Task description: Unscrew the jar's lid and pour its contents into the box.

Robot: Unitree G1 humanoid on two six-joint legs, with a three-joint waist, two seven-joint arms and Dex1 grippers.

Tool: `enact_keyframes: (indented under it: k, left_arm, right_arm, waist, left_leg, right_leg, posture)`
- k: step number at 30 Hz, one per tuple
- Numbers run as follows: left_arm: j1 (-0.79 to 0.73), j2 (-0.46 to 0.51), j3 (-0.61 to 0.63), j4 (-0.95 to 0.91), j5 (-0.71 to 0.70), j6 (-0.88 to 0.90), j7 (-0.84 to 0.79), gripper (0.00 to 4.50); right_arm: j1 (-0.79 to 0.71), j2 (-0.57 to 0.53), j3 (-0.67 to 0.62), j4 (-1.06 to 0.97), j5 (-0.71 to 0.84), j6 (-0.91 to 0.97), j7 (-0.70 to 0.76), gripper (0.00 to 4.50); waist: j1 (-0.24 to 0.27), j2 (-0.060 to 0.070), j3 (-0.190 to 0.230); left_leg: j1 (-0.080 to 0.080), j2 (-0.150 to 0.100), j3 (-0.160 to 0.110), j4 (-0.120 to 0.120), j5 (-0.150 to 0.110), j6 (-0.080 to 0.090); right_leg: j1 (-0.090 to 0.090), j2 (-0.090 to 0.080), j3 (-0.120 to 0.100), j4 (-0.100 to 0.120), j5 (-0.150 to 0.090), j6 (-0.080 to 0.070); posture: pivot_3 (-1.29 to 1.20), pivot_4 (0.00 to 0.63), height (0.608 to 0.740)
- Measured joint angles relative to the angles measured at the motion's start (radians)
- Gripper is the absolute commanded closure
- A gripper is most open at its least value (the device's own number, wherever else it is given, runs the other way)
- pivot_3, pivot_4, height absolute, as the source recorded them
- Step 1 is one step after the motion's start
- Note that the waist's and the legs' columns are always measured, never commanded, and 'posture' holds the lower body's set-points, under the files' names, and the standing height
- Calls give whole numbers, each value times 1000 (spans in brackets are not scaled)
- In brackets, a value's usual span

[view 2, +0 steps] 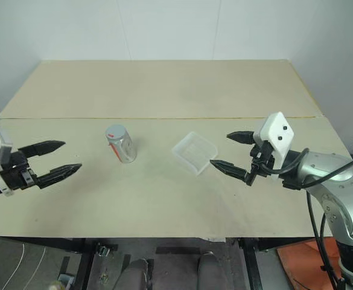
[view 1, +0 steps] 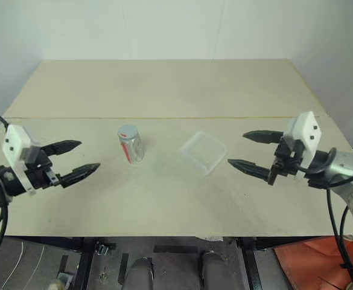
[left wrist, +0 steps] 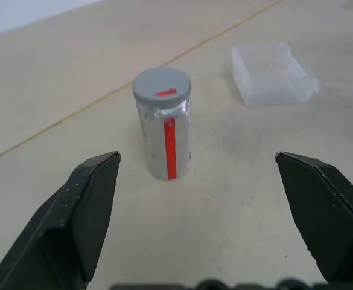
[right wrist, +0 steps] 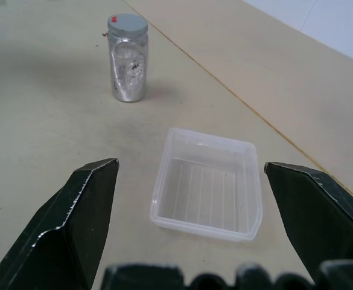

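Evidently nothing is begun: the jar (view 1: 130,144) stands upright on the table (view 1: 164,90) with its lid (left wrist: 162,86) screwed on, the box (view 1: 203,151) just beside it, while left gripper (view 1: 75,160) and right gripper (view 1: 253,151) flank the jar, fingers spread and empty, apparently poised to approach.

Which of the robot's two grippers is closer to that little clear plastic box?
The right gripper: its open fingers sit just to the right of the box. The left gripper hangs farther off, beyond the jar.
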Motion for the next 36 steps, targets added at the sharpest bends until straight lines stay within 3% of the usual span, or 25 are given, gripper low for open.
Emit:
enact_keyframes:
  k: [10, 16, 25, 36]
  left_arm:
    - [32, -60, 6, -58, -8, -1, 83, 22]
    - [39, -156, -20, -58, 26, -46, 150, 22]
    - [-66, -428, -287, 8, 235, -176, 396, 22]
    - [-221, -523, -392, 297, 380, -322, 462, 22]
  right_arm:
    - [-68, 10, 30, 44, -20, -9, 23, 0]
    - [-71, 9, 28, 46, -21, -10, 35, 0]
    - [-130, -12, 54, 28, -34, -9, 101, 0]
    - [-156, -17, 76, -1, -6, -7, 145, 0]
  waist:
    - [-7, 0, 0]
    - [0, 0, 0]
    - [0, 0, -1]
    - [2, 0, -1]
  left_leg:
    - [-1, 0, 0, 0, 0, 0]
    - [0, 0, 0, 0, 0, 0]
    - [0, 0, 0, 1, 0, 0]
    - [0, 0, 0, 2, 0, 0]
  right_leg:
    - [-2, 0, 0, 0, 0, -1]
    - [0, 0, 0, -1, 0, -1]
    - [0, 0, 0, 0, 0, 0]
    - [0, 0, 0, 0, 0, 0]
  posture:
    - [0, 150, 740]
    - [0, 150, 740]
    - [0, 150, 740]
    - [0, 150, 740]
